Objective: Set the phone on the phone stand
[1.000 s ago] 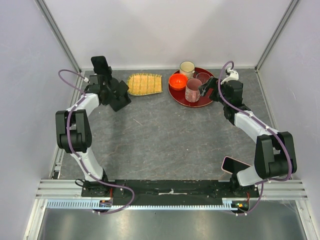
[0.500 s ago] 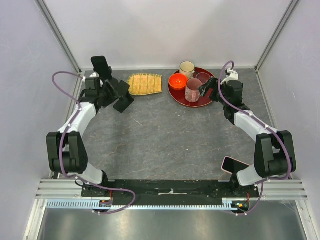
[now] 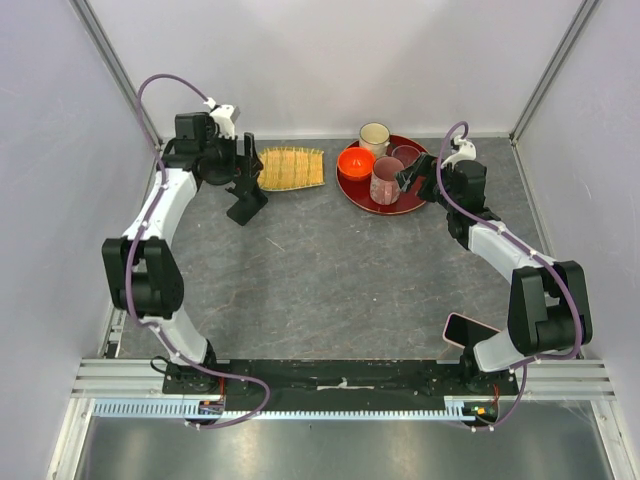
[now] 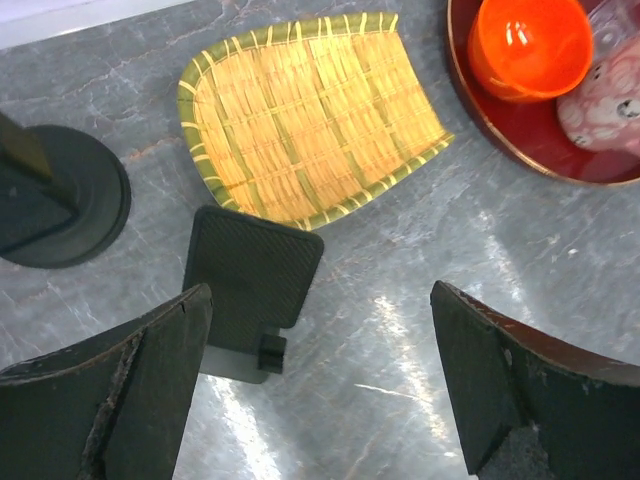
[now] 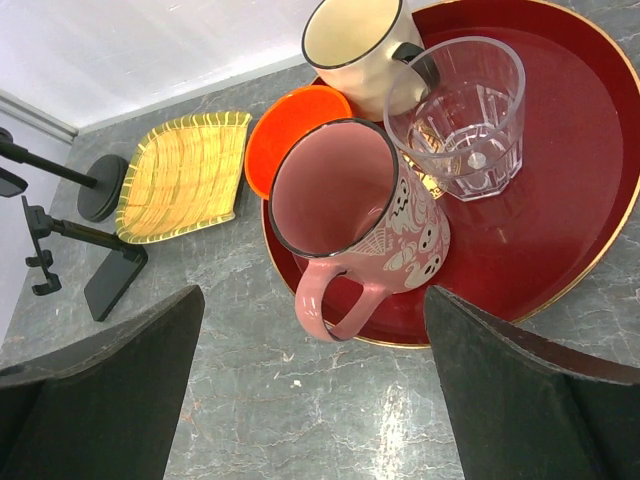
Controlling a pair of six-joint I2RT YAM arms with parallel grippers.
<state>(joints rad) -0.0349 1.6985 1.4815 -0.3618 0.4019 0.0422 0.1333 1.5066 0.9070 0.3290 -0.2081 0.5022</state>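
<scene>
While both arms are stretching toward the far side of the table (image 3: 330, 265), neither one is holding anything. The left gripper (image 4: 320, 296) is hovering with its fingers spread wide above a square-footed black stand (image 4: 255, 275), low and left of centre in its wrist view. The phone stand (image 4: 68, 195), with its round disc base, is sitting at the left edge of that view, near a woven tray (image 4: 310, 110). The right gripper (image 5: 312, 296) is also gaping open, hanging over a red tray (image 5: 560, 200) that is carrying a pink mug (image 5: 365, 215), a clear glass (image 5: 460, 105), a cream mug (image 5: 350, 40) and an orange bowl (image 5: 290, 125).

The phone (image 3: 466, 327) is lying flat at the lower right of the overhead view, beside the right arm's base. It is well apart from both grippers and from the phone stand.

Several things could be going wrong from here. The left arm may be settling on the wrong stand. The right arm, in turning back for the phone, could be clipping the tall mug. A thin phone lying flat offers little to pinch, so the fingers may skid off it.
</scene>
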